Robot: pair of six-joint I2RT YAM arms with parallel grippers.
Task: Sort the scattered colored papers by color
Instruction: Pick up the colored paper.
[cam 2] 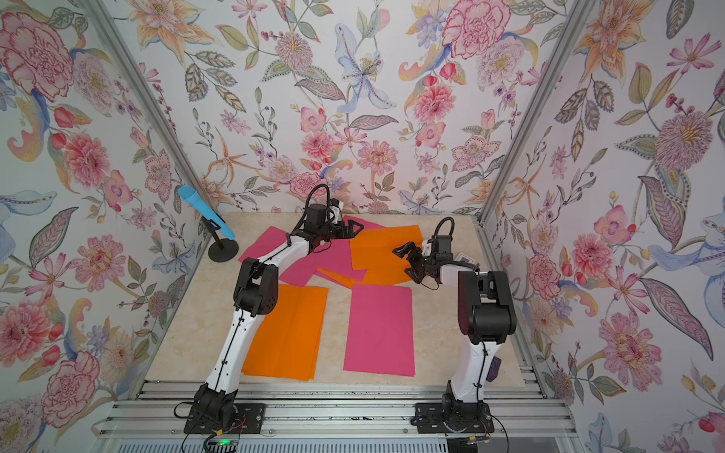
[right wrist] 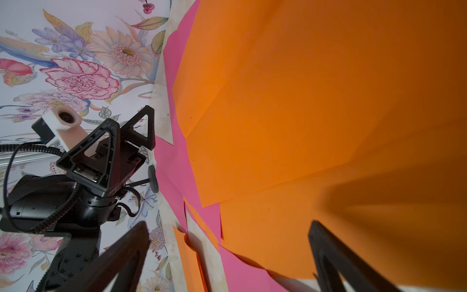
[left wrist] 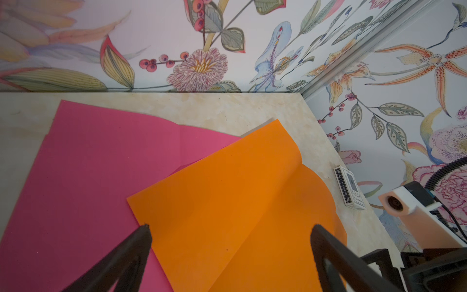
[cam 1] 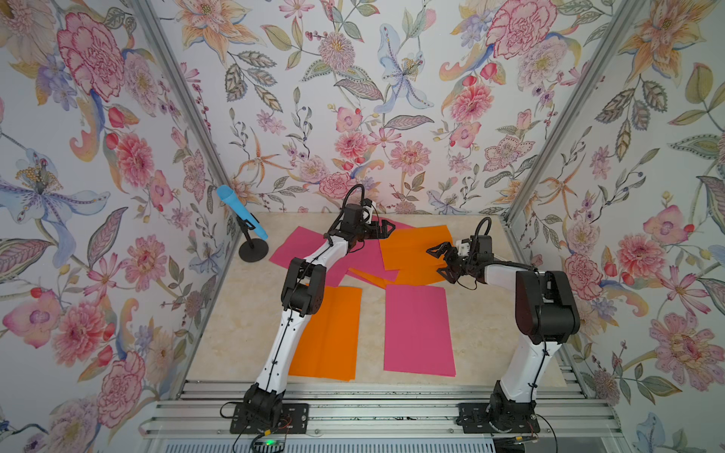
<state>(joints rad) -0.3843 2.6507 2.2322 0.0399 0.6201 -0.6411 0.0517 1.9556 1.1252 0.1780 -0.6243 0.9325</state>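
Papers [cam 1: 416,247]: thin, light, floppy, prob. slick on table [cam 1: 235,333]. Mixed heap at back; orange sheet [cam 1: 333,333] & pink sheet [cam 1: 418,329] flat in front. Left gripper [cam 1: 386,228], right gripper [cam 1: 434,261] both wide apart, empty, over heap. Pinch curled orange corner [left wrist: 283,141].

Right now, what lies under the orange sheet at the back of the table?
A pink sheet and another orange sheet poke out from beneath the top orange sheet; the rest is hidden.
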